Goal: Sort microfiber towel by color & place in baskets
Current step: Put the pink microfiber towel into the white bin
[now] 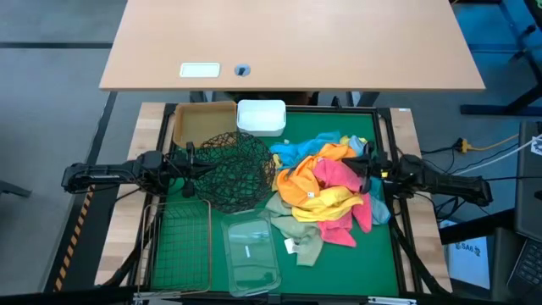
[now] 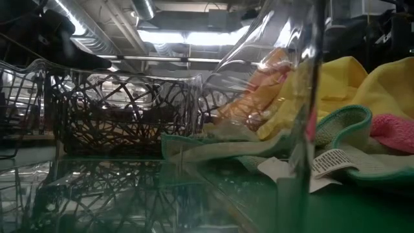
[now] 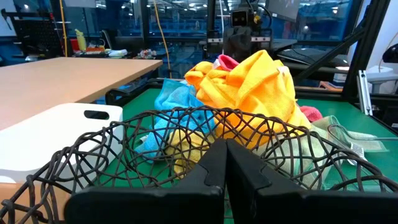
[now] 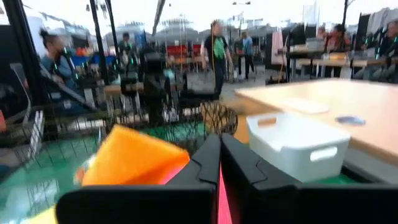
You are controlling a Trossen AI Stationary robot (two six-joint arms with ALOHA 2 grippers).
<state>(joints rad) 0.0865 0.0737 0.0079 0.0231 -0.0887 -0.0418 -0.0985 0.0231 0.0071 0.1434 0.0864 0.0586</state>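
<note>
From the high view I read the towels heaped at 3 o'clock on the green mat, none in any basket. The left gripper sits closed and empty at the mesh bowl; the right gripper is closed at the pile's 3 o'clock edge, holding nothing I can see. The low view shows a label on one towel, seen through the clear tub. In the right wrist view, the white tub stands ahead, and people stand beyond.

Mixed-colour towels heaped right of five baskets.
</note>
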